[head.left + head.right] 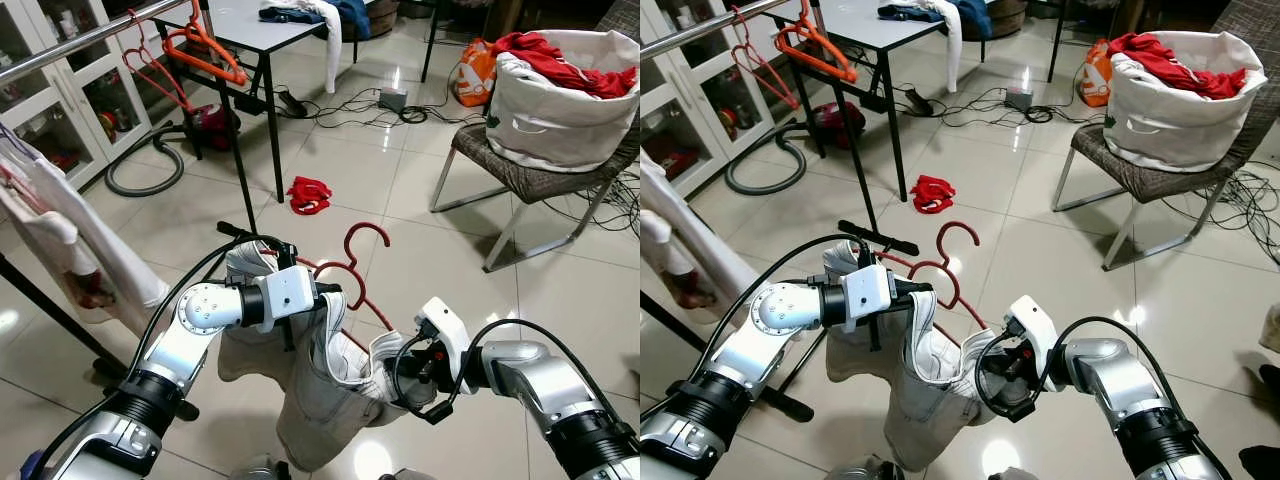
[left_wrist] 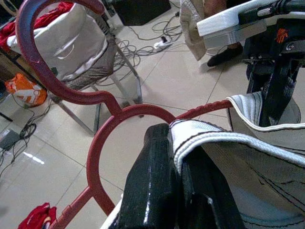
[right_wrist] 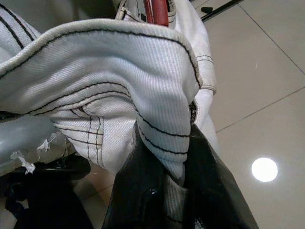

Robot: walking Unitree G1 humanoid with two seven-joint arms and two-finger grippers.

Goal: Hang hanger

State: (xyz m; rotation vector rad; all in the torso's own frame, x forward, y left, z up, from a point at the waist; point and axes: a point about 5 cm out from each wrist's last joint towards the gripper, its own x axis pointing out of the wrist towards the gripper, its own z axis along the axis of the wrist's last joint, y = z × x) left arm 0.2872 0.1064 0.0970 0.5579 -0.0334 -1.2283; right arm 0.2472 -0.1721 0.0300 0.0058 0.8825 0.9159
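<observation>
A red hanger (image 1: 366,236) carries a white garment (image 1: 320,410), and both hang low over the tiled floor between my two arms. My left gripper (image 2: 175,160) is shut on the garment's waistband (image 2: 214,138), right beside the red hanger's (image 2: 102,143) neck. My right gripper (image 3: 178,179) is shut on the other side of the white garment (image 3: 119,71), with the hanger's red bar (image 3: 156,12) showing just beyond it. A metal clothes rail (image 1: 80,40) runs across the upper left, well above and away from the hanger.
An orange hanger (image 1: 205,50) and a red one (image 1: 150,70) hang on the rail, with a white garment (image 1: 60,230) below at the left. A table (image 1: 250,35), vacuum cleaner (image 1: 215,120), red cloth (image 1: 308,193), cables and a chair with a laundry basket (image 1: 560,100) stand around.
</observation>
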